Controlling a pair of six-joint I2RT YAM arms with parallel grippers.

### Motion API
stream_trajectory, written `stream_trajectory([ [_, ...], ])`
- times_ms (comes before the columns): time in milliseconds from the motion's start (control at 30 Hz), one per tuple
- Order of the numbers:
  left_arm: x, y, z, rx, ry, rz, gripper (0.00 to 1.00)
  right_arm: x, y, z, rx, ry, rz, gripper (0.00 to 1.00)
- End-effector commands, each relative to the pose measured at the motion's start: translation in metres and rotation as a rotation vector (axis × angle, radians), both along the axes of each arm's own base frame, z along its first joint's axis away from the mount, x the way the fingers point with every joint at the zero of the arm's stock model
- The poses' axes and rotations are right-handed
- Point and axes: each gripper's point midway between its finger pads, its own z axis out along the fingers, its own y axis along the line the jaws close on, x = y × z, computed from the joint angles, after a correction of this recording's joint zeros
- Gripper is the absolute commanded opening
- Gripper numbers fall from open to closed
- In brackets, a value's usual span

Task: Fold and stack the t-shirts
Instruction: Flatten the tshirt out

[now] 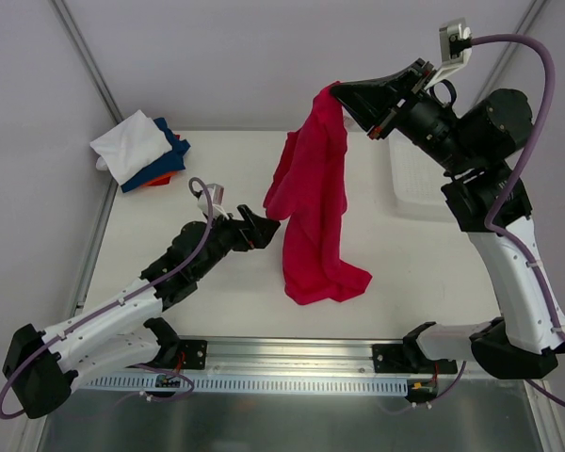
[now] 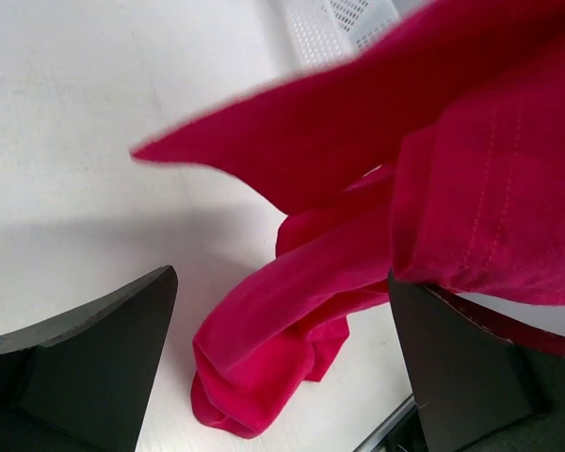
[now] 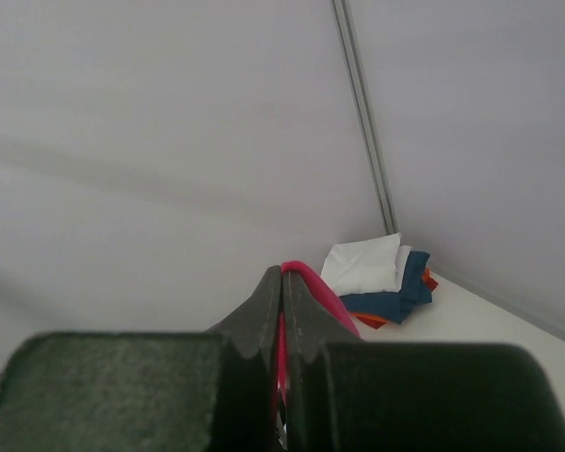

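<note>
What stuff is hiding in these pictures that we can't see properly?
1. Top view: the right arm covers part of the white basket, so its inside is hidden.
2. Top view: the orange shirt is a sliver under the white shirt and blue shirt.
3. Every view: the red t-shirt hangs bunched from the right gripper, hiding sleeves and collar.
4. Left wrist view: cloth crowds the left gripper; touching is unclear.

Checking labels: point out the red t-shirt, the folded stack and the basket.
red t-shirt point(image 1: 313, 202), top external view, middle of the hanging cloth.
folded stack point(image 1: 132, 143), top external view, its white top layer.
basket point(image 2: 339, 24), left wrist view, lattice wall.
</note>
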Motion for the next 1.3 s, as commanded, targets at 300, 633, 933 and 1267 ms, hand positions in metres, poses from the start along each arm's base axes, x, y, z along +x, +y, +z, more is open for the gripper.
stream_trajectory([
  [300, -0.043, -0.042, -0.039, 0.003, 0.098, -0.139, 0.93, 0.038, -0.011, 0.012, 0.021, -0.043, -0.078, 0.01],
  [633, -0.092, -0.108, -0.093, 0.152, 0.179, -0.306, 0.92, 0.100, -0.028, 0.000, 0.024, 0.028, -0.172, 0.01],
  [933, -0.128, -0.161, -0.142, 0.435, 0.162, -0.379, 0.90, 0.109, -0.034, -0.010, 0.014, 0.055, -0.168, 0.01],
  [1267, -0.097, -0.157, -0.166, 0.670, 0.064, -0.210, 0.90, 0.102, -0.039, -0.016, 0.007, 0.053, -0.158, 0.00],
])
